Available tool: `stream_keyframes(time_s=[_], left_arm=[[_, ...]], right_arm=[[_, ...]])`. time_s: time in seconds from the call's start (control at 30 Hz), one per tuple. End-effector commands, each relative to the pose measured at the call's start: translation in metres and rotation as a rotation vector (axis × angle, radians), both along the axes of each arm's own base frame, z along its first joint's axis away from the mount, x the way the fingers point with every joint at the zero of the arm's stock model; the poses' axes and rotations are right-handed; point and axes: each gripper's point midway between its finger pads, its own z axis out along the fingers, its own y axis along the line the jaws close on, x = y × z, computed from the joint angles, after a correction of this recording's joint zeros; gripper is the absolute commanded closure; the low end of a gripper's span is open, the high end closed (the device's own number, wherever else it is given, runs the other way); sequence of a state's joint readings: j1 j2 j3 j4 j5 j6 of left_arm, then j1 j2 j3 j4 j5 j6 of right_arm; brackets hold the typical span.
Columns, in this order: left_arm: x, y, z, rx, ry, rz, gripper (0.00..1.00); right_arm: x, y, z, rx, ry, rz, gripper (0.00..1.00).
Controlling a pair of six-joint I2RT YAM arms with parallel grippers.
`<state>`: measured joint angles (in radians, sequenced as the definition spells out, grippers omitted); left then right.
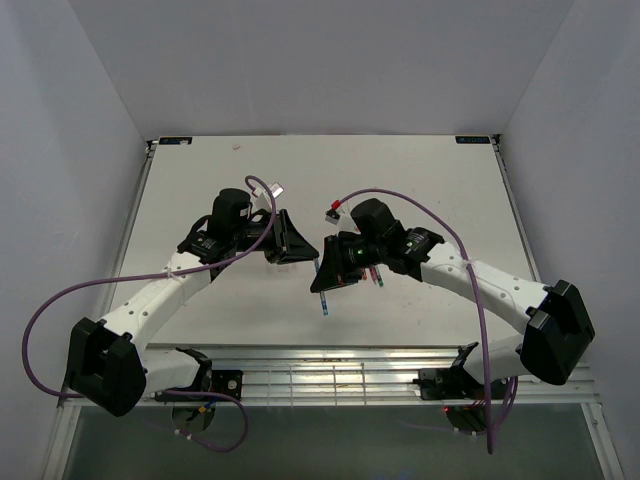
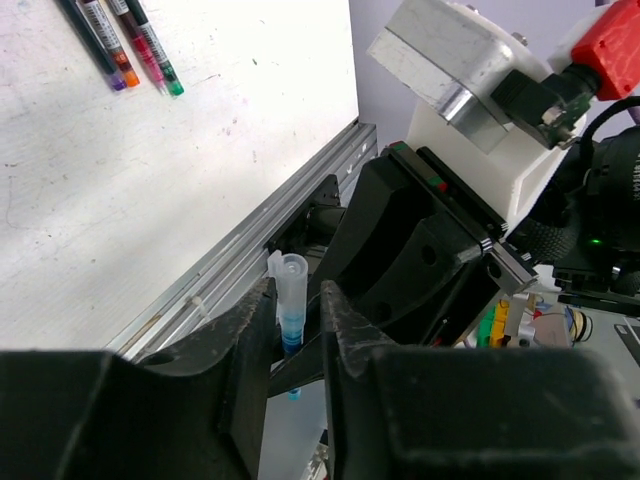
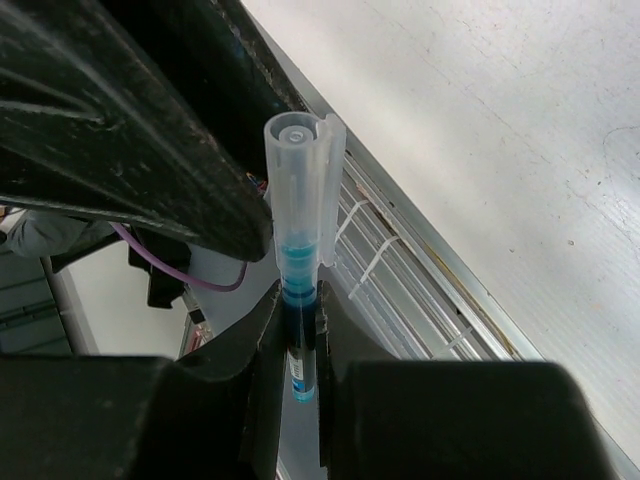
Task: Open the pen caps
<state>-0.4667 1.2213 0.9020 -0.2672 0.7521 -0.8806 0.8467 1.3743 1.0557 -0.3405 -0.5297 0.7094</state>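
My right gripper point(image 3: 298, 300) is shut on the barrel of a blue pen point(image 3: 303, 345), held above the table's near side. Its pen cap point(image 3: 300, 190), clear with a blue insert, sticks out past the fingertips. My left gripper point(image 2: 295, 303) faces it and straddles that cap point(image 2: 291, 290). The cap lies against one finger, and a narrow gap shows at the other. In the top view both grippers point(image 1: 300, 245) point(image 1: 330, 270) meet mid-table, and the blue pen's tail point(image 1: 325, 300) pokes out below. Four more pens point(image 2: 130, 45) lie side by side on the table.
The white table point(image 1: 400, 180) ends at a slotted aluminium rail point(image 2: 220, 265) near the arm bases. Purple cables point(image 1: 400, 195) loop over both arms. The spare pens lie partly under the right wrist point(image 1: 375, 277). Grey walls close in the left, right and back.
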Motion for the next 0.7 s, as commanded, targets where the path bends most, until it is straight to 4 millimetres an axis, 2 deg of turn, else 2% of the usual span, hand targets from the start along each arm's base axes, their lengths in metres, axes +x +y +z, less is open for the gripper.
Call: stream_keyframes(time_s=[0.0,0.17,0.37,0.67], left_arm=[[-0.004,-0.002,0.003,-0.004,-0.009,-0.017,0.67],[-0.002,-0.003,0.002,0.010,-0.002,-0.012,0.69],[0.000,-0.002,-0.004,0.039,0.014,0.006,0.62],[0.001,-0.001,-0.010,0.065,0.028,0.022,0.60]], right_arm=[[0.006,0.011,0.029,0.070,-0.071,0.011,0.92],[0.009,0.012,0.031,0.066,-0.083,0.010,0.92],[0.012,0.014,0.030,0.050,-0.087,0.008,0.92],[0.011,0.014,0.026,0.041,-0.081,0.014,0.92]])
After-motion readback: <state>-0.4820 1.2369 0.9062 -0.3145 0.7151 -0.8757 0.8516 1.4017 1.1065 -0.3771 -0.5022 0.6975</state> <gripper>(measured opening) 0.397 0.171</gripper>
